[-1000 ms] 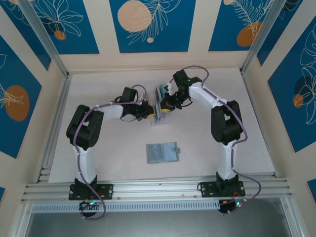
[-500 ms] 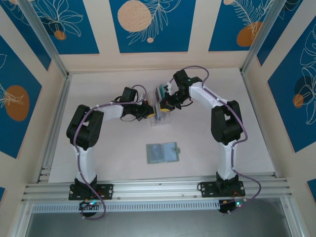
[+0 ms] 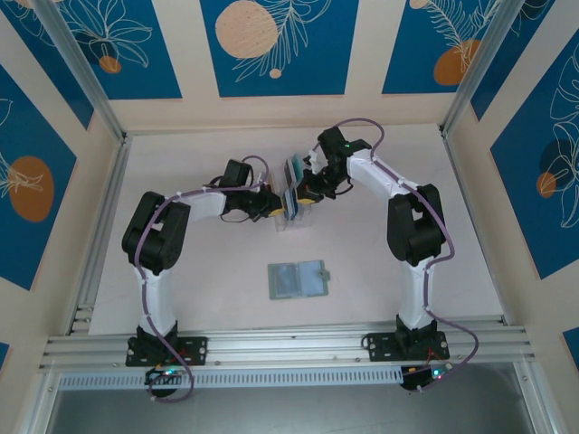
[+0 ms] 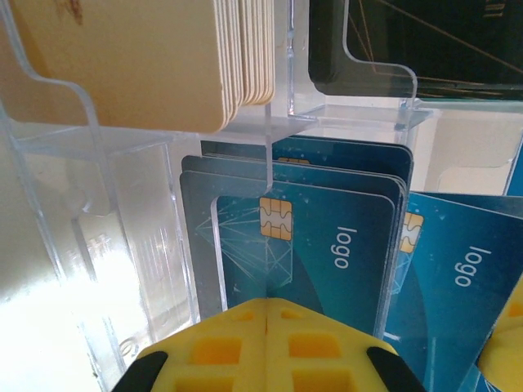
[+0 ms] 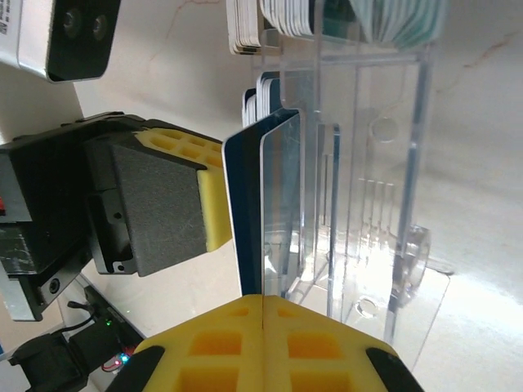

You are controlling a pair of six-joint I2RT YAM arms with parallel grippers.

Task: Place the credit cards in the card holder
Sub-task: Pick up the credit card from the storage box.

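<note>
Right gripper (image 5: 263, 331) has its pads squeezed together on the edge of a blue card (image 5: 245, 204) standing right at the front of the clear rack (image 5: 409, 163). From the wrist view I can't tell if that's 1 card or 2 stuck face to face, so a double pull is my first worry. Left gripper (image 4: 265, 339) is pressed shut with nothing between the pads, parked against the rack front just beside that card. If it isn't really bracing, I reckon the light rack could drag or tip with the pull and spill the other credit cards (image 4: 310, 245). The grip is only on a thin edge too, so the card could pivot or slip in transit — the card holder (image 3: 297, 279) lies open, well apart, nearer the arm bases.
</note>
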